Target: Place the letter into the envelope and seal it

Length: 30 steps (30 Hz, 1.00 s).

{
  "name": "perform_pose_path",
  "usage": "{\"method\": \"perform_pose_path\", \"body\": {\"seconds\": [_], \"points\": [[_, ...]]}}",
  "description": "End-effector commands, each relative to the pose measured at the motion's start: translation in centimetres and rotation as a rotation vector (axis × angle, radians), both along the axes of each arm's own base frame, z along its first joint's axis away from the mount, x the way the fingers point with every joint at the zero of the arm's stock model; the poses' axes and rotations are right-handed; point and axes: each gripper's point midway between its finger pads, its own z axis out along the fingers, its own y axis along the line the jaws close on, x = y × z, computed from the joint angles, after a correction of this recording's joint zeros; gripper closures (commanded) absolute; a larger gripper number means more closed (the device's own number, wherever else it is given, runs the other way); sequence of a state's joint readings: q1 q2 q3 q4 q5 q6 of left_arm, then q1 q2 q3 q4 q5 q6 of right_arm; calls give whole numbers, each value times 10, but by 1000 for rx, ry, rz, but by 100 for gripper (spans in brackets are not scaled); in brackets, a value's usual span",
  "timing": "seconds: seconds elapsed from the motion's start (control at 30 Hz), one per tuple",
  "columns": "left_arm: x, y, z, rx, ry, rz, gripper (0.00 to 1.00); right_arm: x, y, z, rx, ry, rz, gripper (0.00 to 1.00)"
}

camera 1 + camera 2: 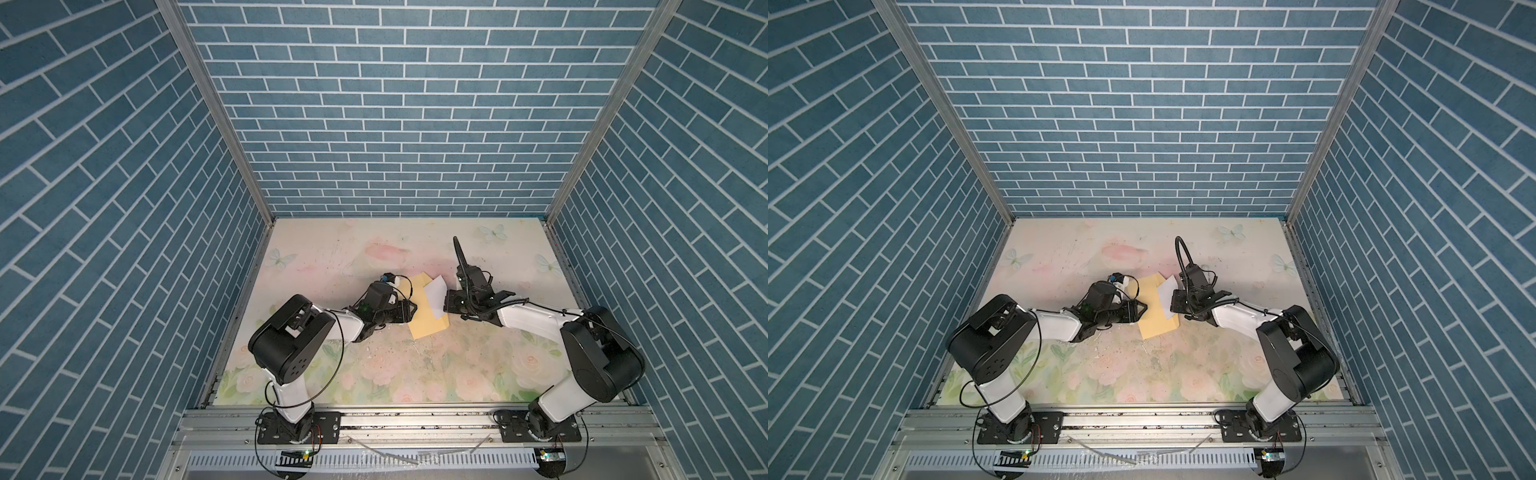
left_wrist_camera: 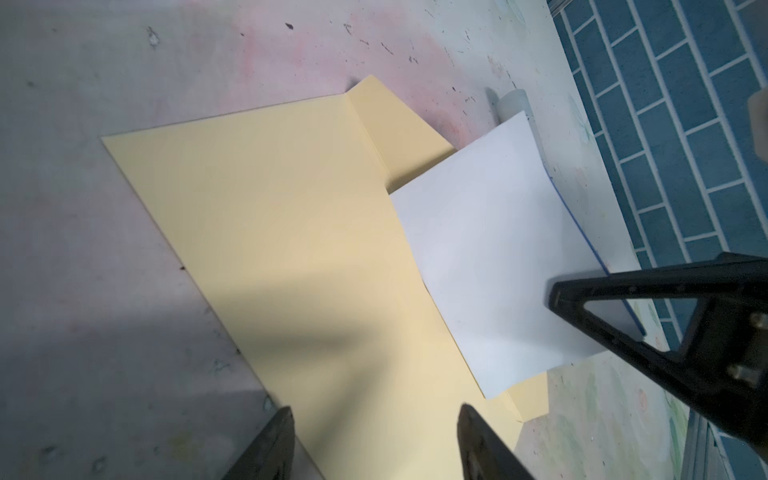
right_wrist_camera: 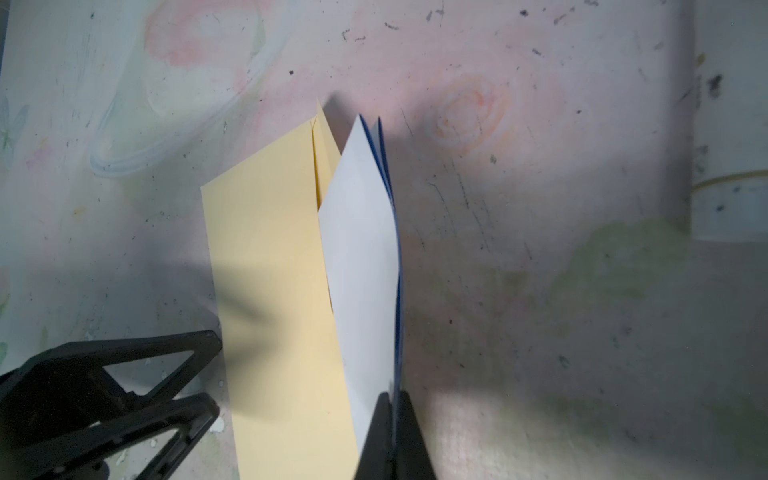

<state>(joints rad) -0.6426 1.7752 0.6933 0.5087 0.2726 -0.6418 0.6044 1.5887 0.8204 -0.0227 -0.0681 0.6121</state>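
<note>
Right tool (image 3: pixel 392 401) pinches one folded letter (image 3: pixel 361 257) overlapping one envelope (image 3: pixel 270 270); left tool (image 2: pixel 374 411) gapes.

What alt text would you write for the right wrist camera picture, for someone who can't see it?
The right gripper, shut, pinches a folded white letter with blue edges, held on edge and overlapping a yellow envelope that lies flat on the flowered table. The left gripper, open, sits beside the envelope.

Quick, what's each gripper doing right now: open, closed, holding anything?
Left gripper: open, holding nothing, over the envelope.
Right gripper: closed on the letter.
</note>
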Motion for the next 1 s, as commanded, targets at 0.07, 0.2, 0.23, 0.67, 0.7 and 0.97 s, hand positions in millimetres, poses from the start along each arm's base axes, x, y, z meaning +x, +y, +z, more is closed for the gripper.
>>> {"method": "perform_pose_path", "body": {"seconds": [0.07, 0.2, 0.23, 0.67, 0.7, 0.97], "points": [[-4, 2, -15, 60, 51, -11, 45, -3, 1, 2, -76, -30, 106, 100], [-1, 1, -8, 74, 35, -21, 50, -2, 0, 7, -115, -40, 139, 100], [0, 0, -4, 72, 24, -22, 51, -2, 0, 7, -124, -40, 145, 100], [21, -2, -10, 179, 13, -45, 58, 6, 9, 5, -180, -38, 236, 100], [22, -2, -13, 190, 18, -44, 58, 7, 9, 5, -187, -36, 245, 100], [26, 13, -34, 235, 49, -15, 62, 13, 12, 2, -233, -53, 308, 100]]}}
